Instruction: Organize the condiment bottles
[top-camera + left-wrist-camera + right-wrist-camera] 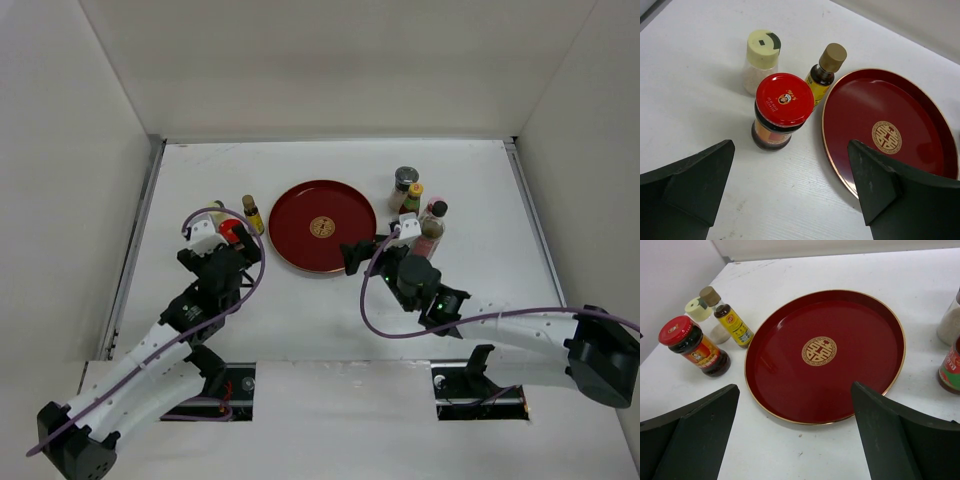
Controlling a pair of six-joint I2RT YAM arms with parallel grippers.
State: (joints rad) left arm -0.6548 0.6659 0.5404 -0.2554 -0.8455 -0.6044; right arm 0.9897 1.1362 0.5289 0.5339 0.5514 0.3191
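Left of the round red tray (300,215) stand three condiment bottles: a red-capped jar (784,100), a cream-capped shaker (762,55) and a small yellow bottle with a brown cap (822,75). Right of the tray is a second cluster: a grey-capped jar (405,183), a yellow-capped bottle (412,197), a black-capped bottle (436,210) and one more bottle (431,235). My left gripper (790,150) is open and empty just short of the red-capped jar. My right gripper (795,386) is open and empty over the tray's near rim (790,421).
The tray (860,330) holds nothing and has a gold emblem in its middle. White walls close in the table on the left, right and back. At the right edge of the right wrist view, a red-labelled jar (951,365) and a shaker (950,322) stand close to the gripper.
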